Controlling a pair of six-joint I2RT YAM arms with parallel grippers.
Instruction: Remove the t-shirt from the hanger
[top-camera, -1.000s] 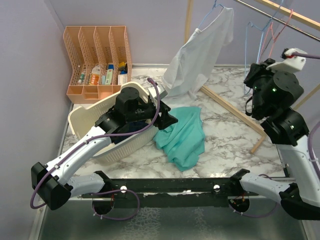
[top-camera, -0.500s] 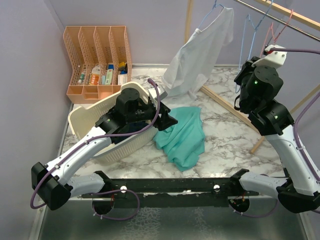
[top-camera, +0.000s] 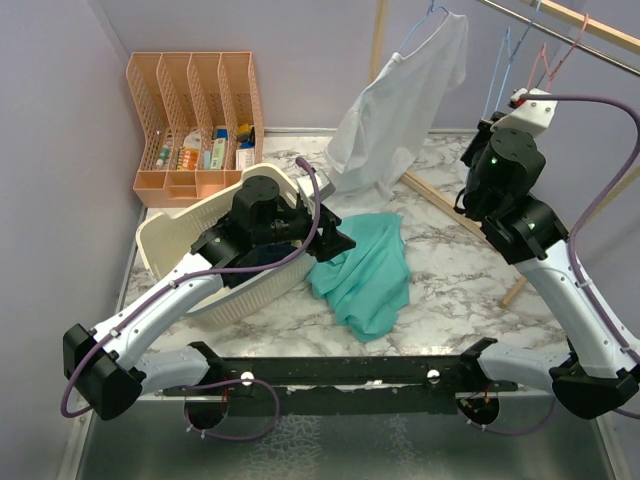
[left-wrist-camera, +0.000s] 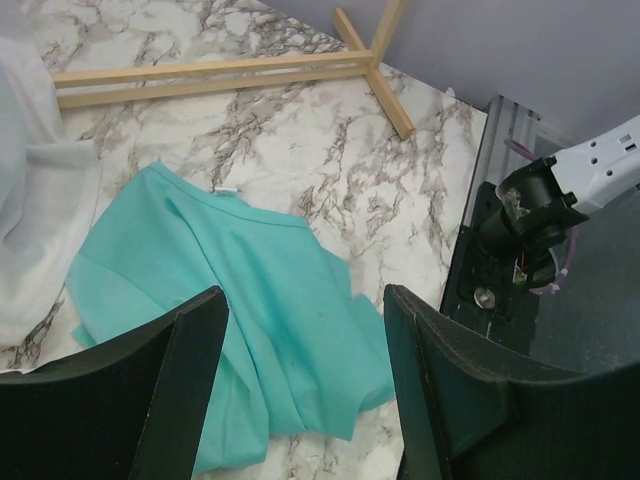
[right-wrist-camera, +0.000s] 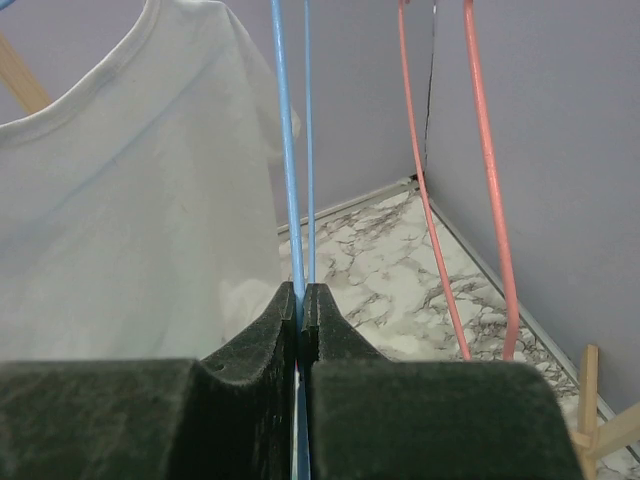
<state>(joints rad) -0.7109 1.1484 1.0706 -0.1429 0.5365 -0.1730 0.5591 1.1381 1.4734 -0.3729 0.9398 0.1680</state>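
Leftward, nearer the white t-shirt (top-camera: 400, 110) on the rack, the right hand (right-wrist-camera: 302, 300) has moved, closed on a blue hanger (right-wrist-camera: 288, 150). Left hand (left-wrist-camera: 303, 300) is open, empty, above the teal cloth beside the basket (top-camera: 165, 235). Orange organizer (top-camera: 195, 100) holds perhaps small bottles.

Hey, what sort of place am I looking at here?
Likely a robot lab's mock laundry corner: a marble-pattern table boxed in by plain panels, a wooden rack carrying a white t-shirt and a blue hanger, and a laundry basket.
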